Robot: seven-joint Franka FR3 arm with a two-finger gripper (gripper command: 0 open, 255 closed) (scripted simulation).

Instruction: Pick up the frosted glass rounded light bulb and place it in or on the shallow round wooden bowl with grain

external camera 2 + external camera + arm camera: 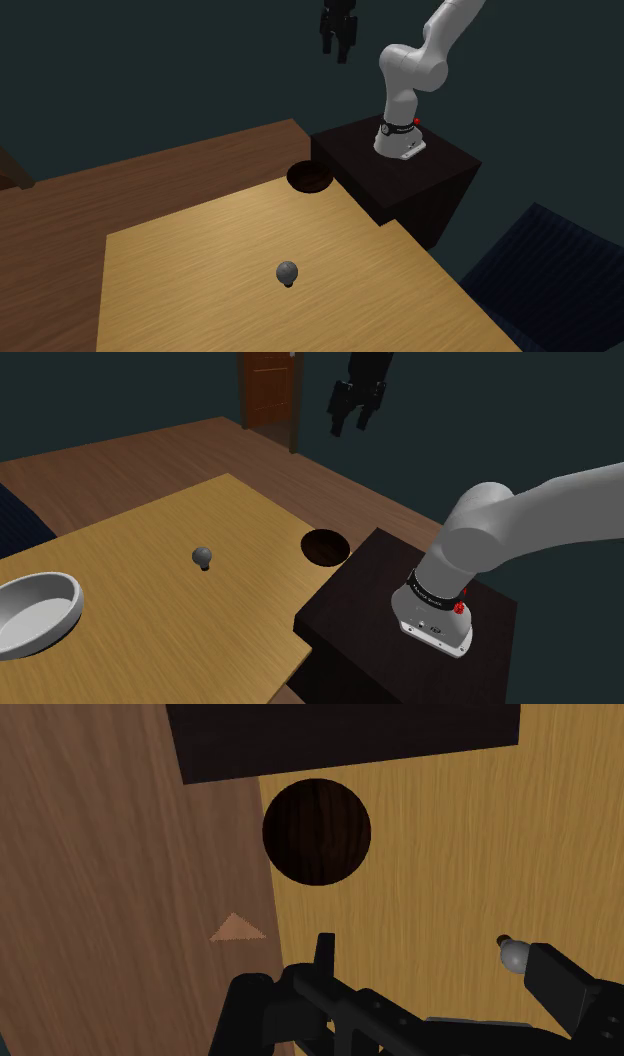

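The light bulb (203,557) is a small grey rounded bulb lying on the light wooden table (150,542), near its middle. It also shows as the bulb (287,272) and as the bulb (513,954) close beside one finger (560,979). The shallow dark wooden bowl (325,547) sits at the table's edge next to the stand; its grain shows on the bowl (317,832), and it appears again as the bowl (310,176). My gripper (352,424) hangs high above the bowl, open and holding nothing. It appears as the gripper (335,48) and the gripper (440,969).
A grey-white bowl (35,612) stands at the table's corner in the shoulder view's left. The dark stand (400,612) adjoins the table beside the wooden bowl. A brown door (270,387) is behind. Brown floor (120,884) runs along the table; something dark blue (540,270) lies beyond it.
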